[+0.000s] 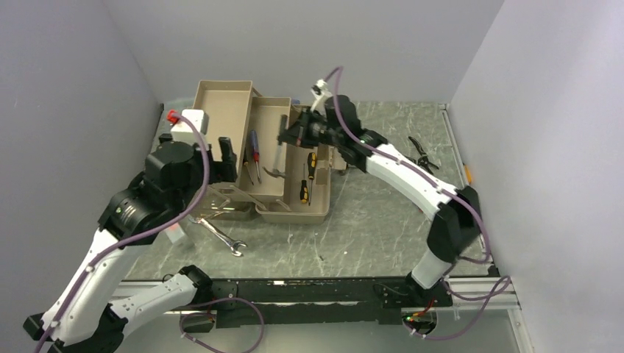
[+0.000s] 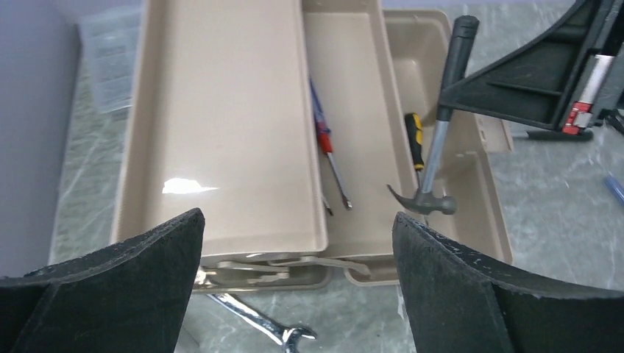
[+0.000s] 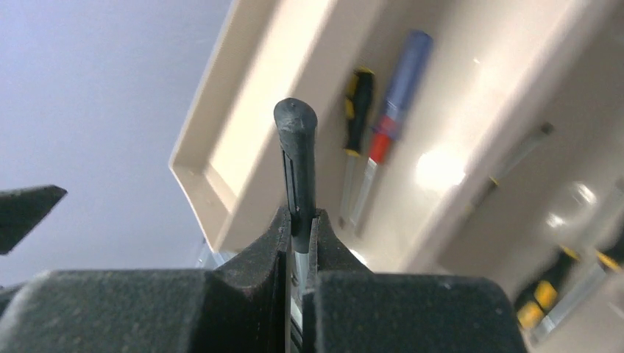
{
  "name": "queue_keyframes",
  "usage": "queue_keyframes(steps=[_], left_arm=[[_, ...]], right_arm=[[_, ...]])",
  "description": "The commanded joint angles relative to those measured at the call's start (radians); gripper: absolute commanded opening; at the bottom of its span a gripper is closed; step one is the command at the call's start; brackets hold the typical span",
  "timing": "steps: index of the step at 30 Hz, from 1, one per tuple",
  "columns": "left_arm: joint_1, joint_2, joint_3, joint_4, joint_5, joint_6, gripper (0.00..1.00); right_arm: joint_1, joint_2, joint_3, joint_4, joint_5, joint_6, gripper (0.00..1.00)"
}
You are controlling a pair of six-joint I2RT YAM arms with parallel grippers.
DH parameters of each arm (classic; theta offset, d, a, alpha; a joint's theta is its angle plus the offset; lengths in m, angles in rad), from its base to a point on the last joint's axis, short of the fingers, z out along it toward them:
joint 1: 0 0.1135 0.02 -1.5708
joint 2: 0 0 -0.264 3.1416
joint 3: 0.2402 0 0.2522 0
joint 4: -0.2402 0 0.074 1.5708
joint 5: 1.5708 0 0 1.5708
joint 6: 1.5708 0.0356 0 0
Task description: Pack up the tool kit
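Logging the tan toolbox [image 1: 294,215] standing open at left-centre of the table [image 1: 383,228], with two fold-out trays swung up and back toward the far-left corner.

Seeing the right gripper [image 3: 298,224] reaching over the box, fingers clenched on the black grip of a claw hammer [image 2: 439,140], just above the metal shaft. Noting the hammer hanging head-down, shaft tilted, claw head low over the wall between the lower tray and the box base; not managing to tell whether touching or clear.

Spotting a blue-and-red screwdriver [image 2: 324,136] lying lengthwise in the lower tray, a black-and-yellow screwdriver [image 3: 357,103] just beside it. Counting two more black-and-yellow screwdrivers [image 1: 311,165] down in the base compartment.

Recording the left gripper [image 2: 298,217] hovering over the near end of the upper tray, fingers [image 2: 147,279] spread wide, released, gripping nothing.

Marking a steel wrench [image 1: 221,237] flat on the table just in front of the box's near-left corner. Marking black-handled pliers [image 1: 422,153] on the table to the right, well apart from the box.
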Motion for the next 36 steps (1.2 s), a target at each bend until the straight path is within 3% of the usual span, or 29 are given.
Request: queue_keyframes(steps=[1,9,15,18,21,22,27,36], left_arm=[[0.024,-0.047,0.015,-0.031,-0.163,0.016,0.99],[0.032,-0.147,-0.012,-0.007,-0.258,0.052,0.99],[0.032,-0.148,-0.013,-0.020,-0.279,0.070,0.99],[0.033,-0.147,-0.019,-0.023,-0.274,0.057,0.99],[0.034,-0.143,-0.026,-0.019,-0.256,0.051,0.99],[0.034,-0.140,-0.028,-0.017,-0.252,0.050,0.99],[0.034,-0.141,-0.058,0.026,-0.202,0.076,0.99],[0.034,-0.151,-0.136,0.131,-0.087,0.157,0.99]], right_arm=[[0.069,0.143,0.240,0.194,-0.033,0.060,0.00],[0.139,0.402,0.530,0.335,-0.068,0.183,0.00],[0.168,0.562,0.700,0.277,-0.013,0.190,0.03],[0.170,0.612,0.759,0.210,-0.008,0.186,0.50],[0.170,0.587,0.721,0.188,0.024,0.176,0.79],[0.170,0.569,0.704,0.184,0.037,0.163,0.82],[0.145,0.445,0.608,0.164,0.080,0.100,0.82],[-0.001,0.005,0.139,0.203,0.139,-0.014,0.79]])
